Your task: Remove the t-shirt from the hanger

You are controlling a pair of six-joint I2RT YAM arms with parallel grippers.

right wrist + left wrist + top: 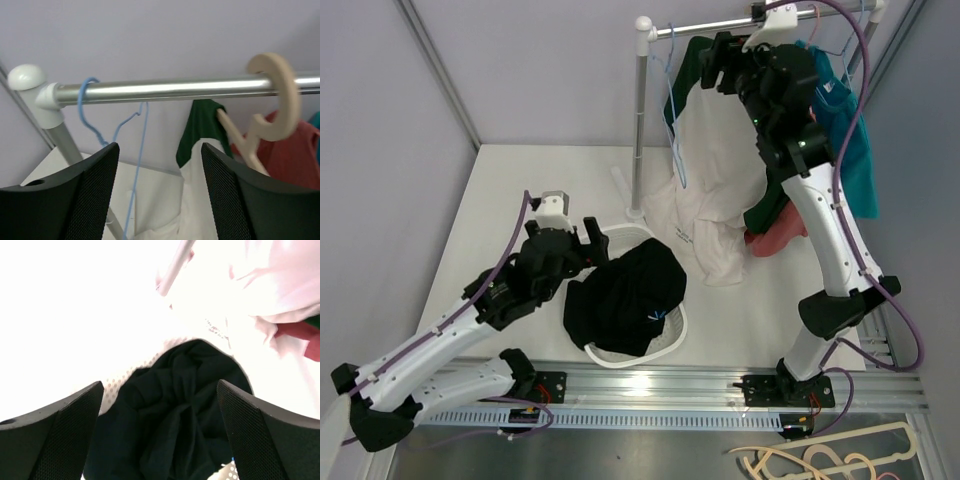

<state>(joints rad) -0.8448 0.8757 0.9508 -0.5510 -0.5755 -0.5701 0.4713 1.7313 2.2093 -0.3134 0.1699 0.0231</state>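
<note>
Hanging partly behind right pincer [159, 170], white t-shirt [715, 160], hanger [282, 95] mostly hidden

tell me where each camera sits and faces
Top external: above and behind the arms, looking down on the table; both arms show, bases nearest.
Left wrist: on the left arm, facing down at the black shirt in the white basket, framed by the open left end effector.
Right wrist: on the raised right arm, facing the rail with blue hanger and cream hanger, framed by the open right end effector.
Shared: top view also shows that shirt and rail.
</note>
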